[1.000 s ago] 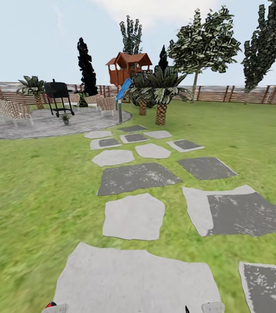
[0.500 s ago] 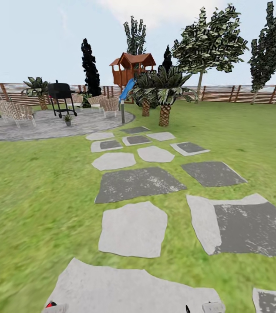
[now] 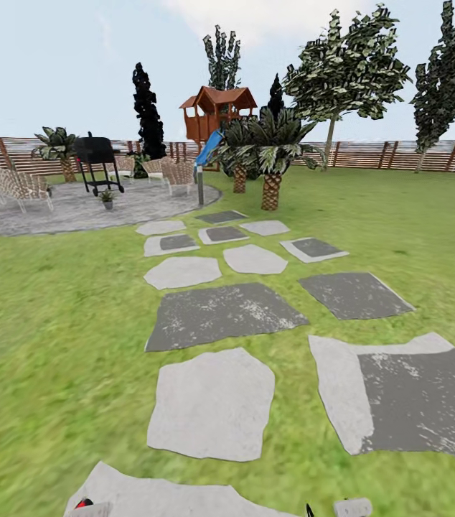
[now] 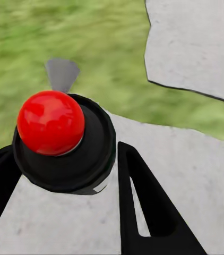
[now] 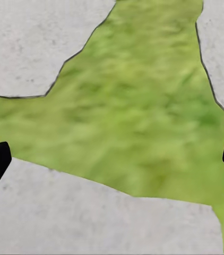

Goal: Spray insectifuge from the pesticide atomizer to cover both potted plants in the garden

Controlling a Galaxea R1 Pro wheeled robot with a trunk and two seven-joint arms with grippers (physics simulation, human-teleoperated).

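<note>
In the left wrist view my left gripper (image 4: 64, 155) is shut on the pesticide atomizer (image 4: 51, 122), a dark bottle with a round red top, its black fingers (image 4: 144, 207) on either side. It hangs over a grey stepping stone and grass. The atomizer's red top (image 3: 83, 504) peeks in at the head view's lower edge. My right gripper (image 5: 112, 159) is open, nothing between its fingers, above grass. One small potted plant (image 3: 107, 199) in a grey pot stands far off on the round paved patio (image 3: 77, 212), in front of the black grill (image 3: 97, 161). I see no second pot.
A path of grey and dark stepping stones (image 3: 220, 312) runs over the lawn toward the patio. Wicker seats (image 3: 18, 185) ring the patio. Palms (image 3: 270, 154), a wooden play tower (image 3: 215, 111) with a blue slide and a wooden fence (image 3: 392, 154) stand behind.
The whole view has shifted: the stepping stones have slid toward me as the robot rolls forward along the path. Both grippers keep their pose.
</note>
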